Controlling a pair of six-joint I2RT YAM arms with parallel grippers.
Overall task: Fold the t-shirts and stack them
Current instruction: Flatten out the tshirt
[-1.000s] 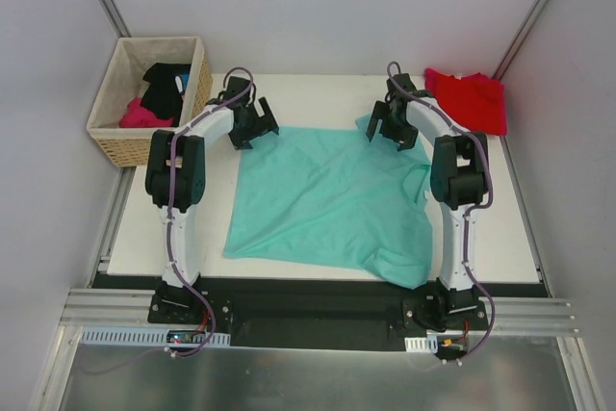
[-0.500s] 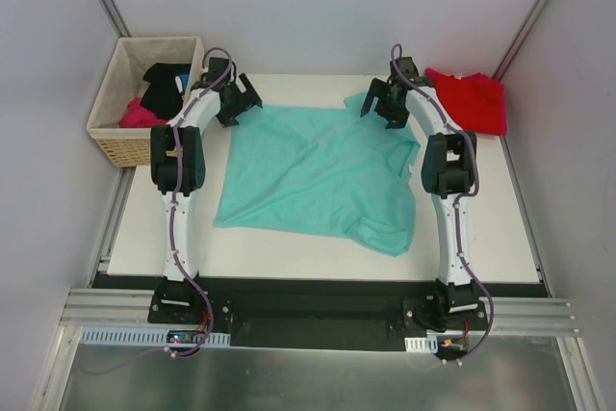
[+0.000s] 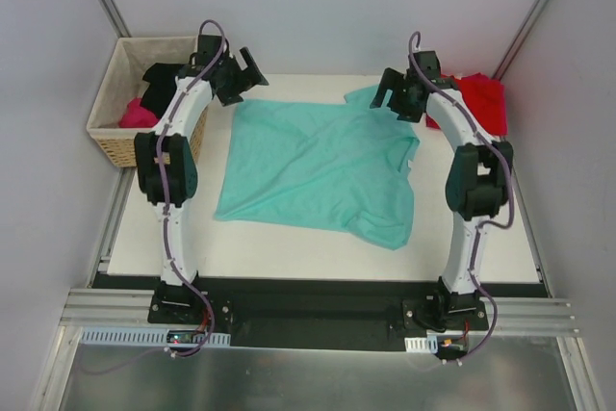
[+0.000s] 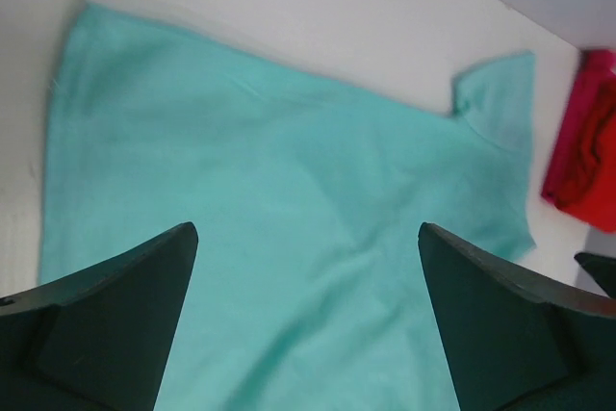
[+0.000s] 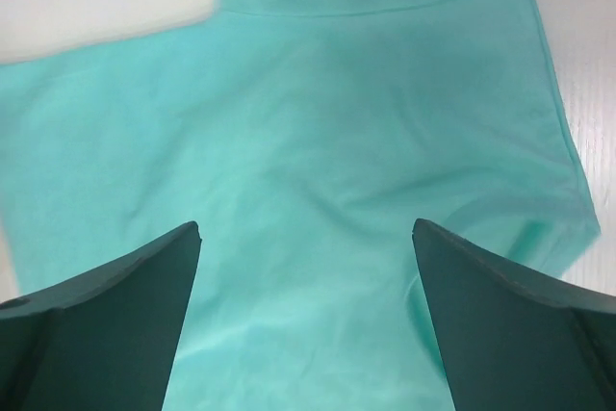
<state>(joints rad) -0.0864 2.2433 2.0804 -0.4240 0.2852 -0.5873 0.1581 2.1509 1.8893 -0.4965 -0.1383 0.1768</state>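
Teal t-shirt (image 3: 318, 166) laid open on table (image 3: 289, 252); red t-shirt (image 3: 484, 101) at far right corner; both hands spread, nothing held.
The teal t-shirt is spread across the middle of the table, lightly wrinkled, its near right corner rumpled; one sleeve is turned toward the far right; the red t-shirt lies folded near that sleeve, a strip of bare table seen between them in the left wrist view; the left hand (image 3: 250, 72) is held above the teal shirt's far left corner, fingers wide apart, empty; the right hand (image 3: 391, 98) is held above the far sleeve, likewise wide apart, empty; a wicker basket (image 3: 111, 137) beside the table's far left edge holds a black garment (image 3: 164, 74) and a pink garment (image 3: 135, 115).
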